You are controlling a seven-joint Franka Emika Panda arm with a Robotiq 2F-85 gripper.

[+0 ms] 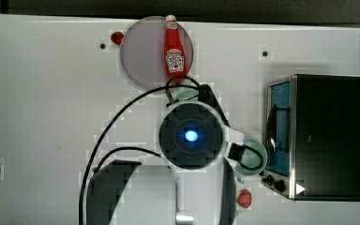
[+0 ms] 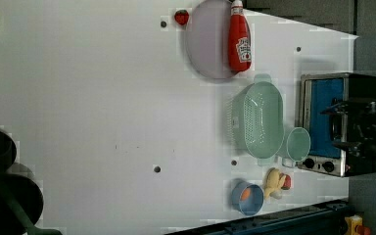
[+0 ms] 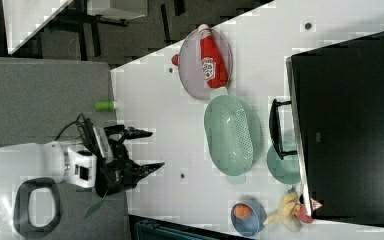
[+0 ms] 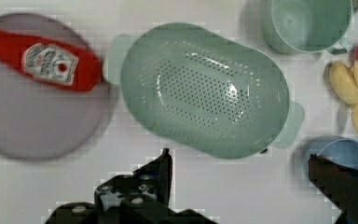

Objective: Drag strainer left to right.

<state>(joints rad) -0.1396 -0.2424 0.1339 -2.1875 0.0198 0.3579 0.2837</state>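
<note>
White-shelled arm with dark grey joint rings. Round dark wrist flange carries a glowing blue light. Black cables loop alongside. Black pincer with visible screw heads.

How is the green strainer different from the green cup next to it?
The strainer is a long oval, while the cup is round. The strainer is the bigger one and the cup the smaller. The strainer is dotted with little holes, and the cup's walls are solid. Both are the same pale mint green and sit open side up on the white table.
</note>
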